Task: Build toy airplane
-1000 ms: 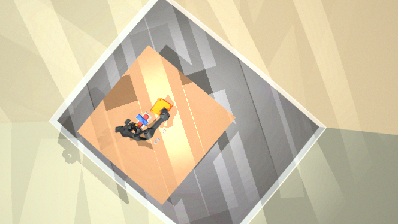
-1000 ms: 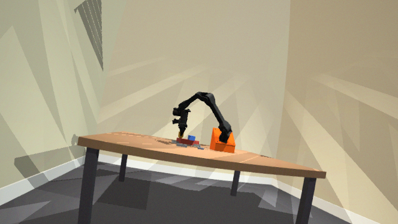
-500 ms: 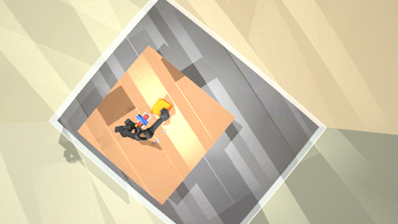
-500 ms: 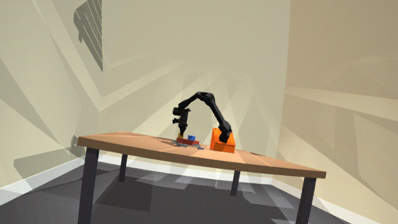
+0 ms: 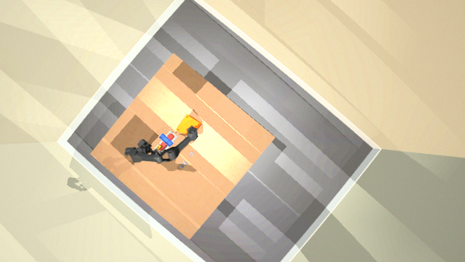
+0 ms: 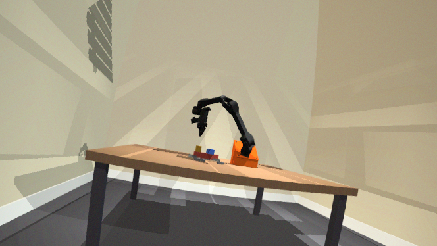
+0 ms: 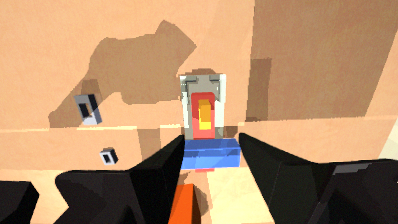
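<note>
The red fuselage (image 5: 171, 136) (image 6: 197, 154) (image 7: 195, 122) lies in the grey-white cradle (image 7: 221, 102) and looks flat. The blue wing (image 5: 166, 139) (image 6: 210, 151) (image 7: 212, 154) lies crosswise on top of the fuselage and looks level. The yellow tail fin (image 5: 159, 147) (image 6: 198, 148) (image 7: 204, 112) stands upright on the fuselage near its tail. The tabs and sockets are hidden. My gripper (image 6: 200, 135) (image 7: 211, 137) is open and empty, pointing down above the airplane and apart from it. In the wrist view its fingertips frame the wing from above.
Two small hollow grey holders stand on the table beside the cradle, the larger (image 7: 93, 118) and the smaller (image 7: 111, 160). The orange robot base (image 5: 186, 122) (image 6: 245, 161) (image 7: 183, 204) is beyond the wing end of the airplane.
</note>
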`<state>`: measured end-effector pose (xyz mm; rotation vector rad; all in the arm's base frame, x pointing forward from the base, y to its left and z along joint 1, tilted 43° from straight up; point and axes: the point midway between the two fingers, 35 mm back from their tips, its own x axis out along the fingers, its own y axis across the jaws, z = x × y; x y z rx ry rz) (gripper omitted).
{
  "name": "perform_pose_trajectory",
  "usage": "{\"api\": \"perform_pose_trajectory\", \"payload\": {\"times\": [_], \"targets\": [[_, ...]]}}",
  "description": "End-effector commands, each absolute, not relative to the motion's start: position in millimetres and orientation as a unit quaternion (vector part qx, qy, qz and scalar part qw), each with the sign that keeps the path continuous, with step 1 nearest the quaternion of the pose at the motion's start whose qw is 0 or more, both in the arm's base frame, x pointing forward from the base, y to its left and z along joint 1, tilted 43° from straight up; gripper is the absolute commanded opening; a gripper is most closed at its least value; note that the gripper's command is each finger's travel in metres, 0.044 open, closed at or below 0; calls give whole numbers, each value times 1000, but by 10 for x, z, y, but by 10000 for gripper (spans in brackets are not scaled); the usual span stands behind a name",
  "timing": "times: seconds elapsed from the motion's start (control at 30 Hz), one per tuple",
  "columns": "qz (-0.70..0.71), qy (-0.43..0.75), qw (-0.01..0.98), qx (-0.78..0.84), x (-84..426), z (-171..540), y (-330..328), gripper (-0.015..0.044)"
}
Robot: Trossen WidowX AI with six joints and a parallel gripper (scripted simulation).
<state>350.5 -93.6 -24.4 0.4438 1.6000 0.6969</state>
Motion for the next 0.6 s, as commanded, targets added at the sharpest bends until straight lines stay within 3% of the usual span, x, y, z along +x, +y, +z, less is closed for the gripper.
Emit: {"api": "perform_pose_trajectory", "payload": {"times": [0.0, 0.57], "targets": [[307, 700, 616, 192, 3490, -281, -922, 260], [307, 700, 616, 193, 3515, -267, -900, 260]]}}
